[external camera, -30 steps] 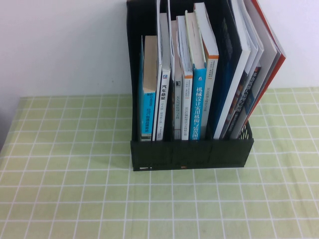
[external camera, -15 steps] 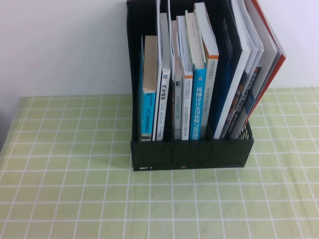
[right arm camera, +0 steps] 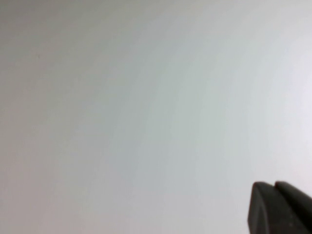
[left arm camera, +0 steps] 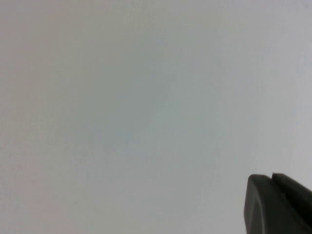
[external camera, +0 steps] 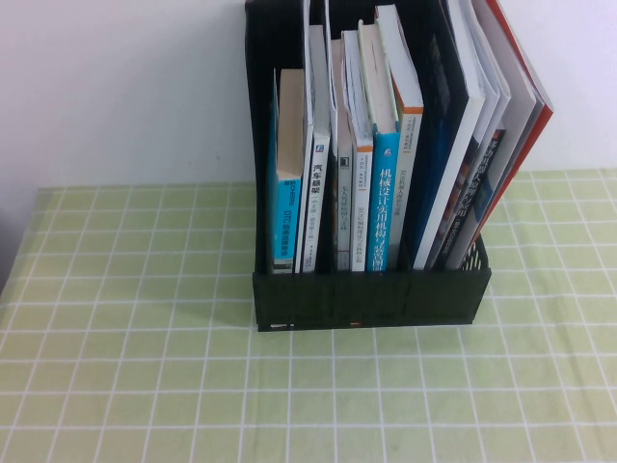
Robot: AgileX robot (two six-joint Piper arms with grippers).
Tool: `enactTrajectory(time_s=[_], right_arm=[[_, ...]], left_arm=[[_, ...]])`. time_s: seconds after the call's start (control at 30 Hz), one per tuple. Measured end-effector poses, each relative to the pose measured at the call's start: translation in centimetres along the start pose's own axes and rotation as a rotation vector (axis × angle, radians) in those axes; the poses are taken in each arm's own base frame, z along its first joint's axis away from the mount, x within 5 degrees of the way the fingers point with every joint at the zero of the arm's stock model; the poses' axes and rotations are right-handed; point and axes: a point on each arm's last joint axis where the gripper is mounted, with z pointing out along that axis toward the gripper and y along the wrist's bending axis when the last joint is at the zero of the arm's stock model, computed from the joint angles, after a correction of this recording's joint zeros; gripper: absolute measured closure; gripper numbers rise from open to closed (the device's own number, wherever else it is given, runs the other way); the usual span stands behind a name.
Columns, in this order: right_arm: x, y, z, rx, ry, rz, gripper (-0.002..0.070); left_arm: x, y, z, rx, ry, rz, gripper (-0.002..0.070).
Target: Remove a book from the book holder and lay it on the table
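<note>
Nearest the camera, the table point(external camera: 145, 386) lies bare in its green grid cloth across the whole foreground, which leaves room to lay something flat at six o'clock of the rack.

Further back, at the centre of the high view, stands the book holder point(external camera: 371, 297), its low front wall facing the camera. One thick blue-spined paperback stands among white and grey ones in its middle slot, upright and packed close.

At about two o'clock from the holder's middle, outermost on the right, the book point(external camera: 540, 114) leans away to the right against the other large-format volumes. Only its red cover edge shows, above the mesh side.

In my judgement it is light, thin and floppy, so it will bend if pinched at a corner. Its glossy cover looks slippery. The best hold seems to be on the exposed upper front edge, near the spine side where it is stiffest, drawn up and out along the slot so the neighbours do not come with it.

Neither arm shows in the high view. The left gripper point(left arm camera: 278, 204) appears only as a dark tip before a blank pale surface in its wrist view; whether it is open I cannot tell. The right gripper point(right arm camera: 280, 207) shows likewise, closed and holding nothing.
</note>
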Motion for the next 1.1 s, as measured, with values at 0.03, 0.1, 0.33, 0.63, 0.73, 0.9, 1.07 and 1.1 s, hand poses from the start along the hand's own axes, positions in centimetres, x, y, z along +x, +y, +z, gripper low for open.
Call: enactTrajectory(time_s=[0.03,0.1,0.33,0.63,0.73,0.9,1.07,1.1], right_arm=[[-0.4,0.1,0.8,0.003,0.031,-0.008,0.0678],[-0.9,0.2,2.2,0.018,0.104,-0.024,0.0678],[0.7,-0.5,6.1,0.095,0.542,-0.041,0.0678],[6.5,-1.0,5.6,0.145,1.128,-0.043,0.0678],[6.9,-1.1,5.2,0.101,1.196,-0.122,0.0678],[7.1,-0.5,4.8,0.065,1.237,-0.048,0.0678],[7.5,1.0,4.5,-0.07,1.307,0.064,0.0678],[7.8,1.3,4.5,-0.112,1.327,0.066,0.0678]], left_arm=[[-0.4,-0.3,0.7,-0.002,0.03,0.005,0.0678],[-0.9,-0.9,2.3,-0.014,0.113,0.013,0.0677],[0.2,-1.9,7.1,-0.085,0.538,0.023,0.0678],[2.5,-2.2,8.2,-0.022,0.726,0.094,0.0678],[2.8,-2.2,7.9,-0.019,0.761,0.09,0.0678],[3.5,-2.3,7.5,0.002,0.85,0.108,0.0678],[4.7,-3.6,7.6,0.157,0.923,0.156,0.0678],[5.1,-3.9,7.6,0.198,0.94,0.157,0.0678]])
